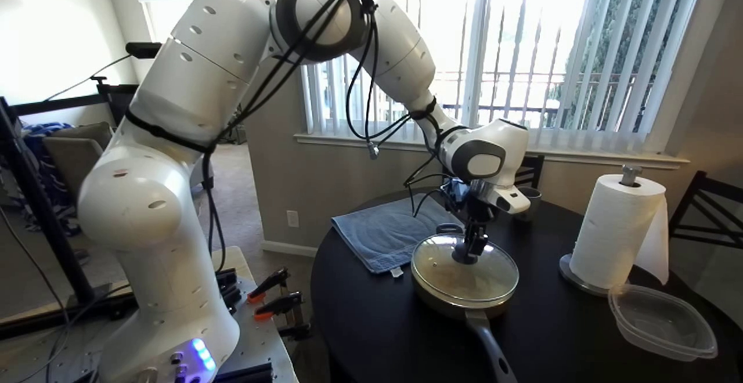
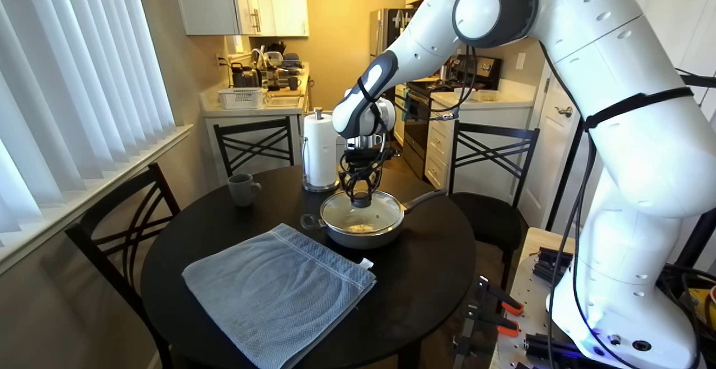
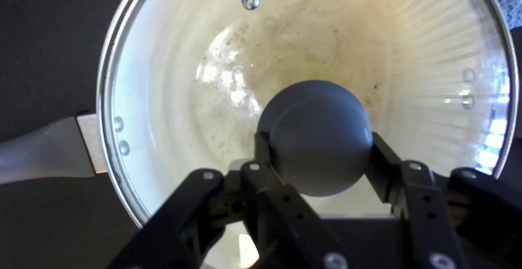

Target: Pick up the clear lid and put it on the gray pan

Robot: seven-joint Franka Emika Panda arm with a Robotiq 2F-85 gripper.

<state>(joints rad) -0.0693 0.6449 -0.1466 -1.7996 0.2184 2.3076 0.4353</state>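
In an exterior view, on the desk (image 1: pixel 371 325): pan (image 1: pixel 436 307), covered by lid (image 1: pixel 450 274); towel (image 1: pixel 397 229) laid behind pan, to its left; mug (image 1: pixel 533 200) set behind pan, to its right; roll (image 1: pixel 616 232) stood right of pan; container (image 1: pixel 662 322) placed before roll, farther right. In the wrist view: lid's knob (image 3: pixel 320 142) flanked by fingers (image 3: pixel 385 171); pan's handle (image 3: pixel 45 151) directed left.

The metal-rimmed clear lid (image 3: pixel 314 110) covers the gray pan (image 1: pixel 440 304), whose handle (image 3: pixel 45 151) points to nine o'clock in the wrist view.
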